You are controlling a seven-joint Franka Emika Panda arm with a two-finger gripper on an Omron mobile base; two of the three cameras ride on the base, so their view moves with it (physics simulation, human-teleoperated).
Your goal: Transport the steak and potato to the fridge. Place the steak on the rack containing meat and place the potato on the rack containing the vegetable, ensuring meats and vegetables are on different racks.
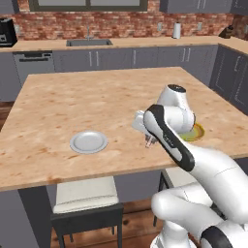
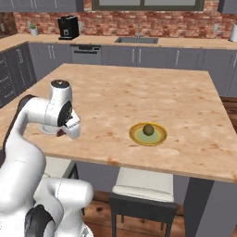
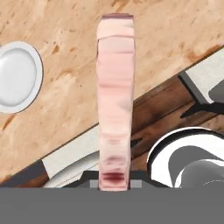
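**Steak held over the island's near edge**

The gripper [image 3: 114,183] pinches the steak [image 3: 115,100] edge-on above the wooden island [image 1: 72,97]. An empty grey plate [image 1: 88,142] lies left; the potato [image 2: 148,129] sits on a yellow plate [image 2: 159,137] right. A stool [image 1: 86,193] stands below.

Glossy white rounded arm [image 1: 193,160], black joint bands, dark cap

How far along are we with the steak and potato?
Done: the steak is off the white plate, which sits bare on the island. In hand: the claw is shut on the steak, held over the counter edge. Left: carry it to the fridge's meat rack, then fetch the potato, untouched on its yellow plate.
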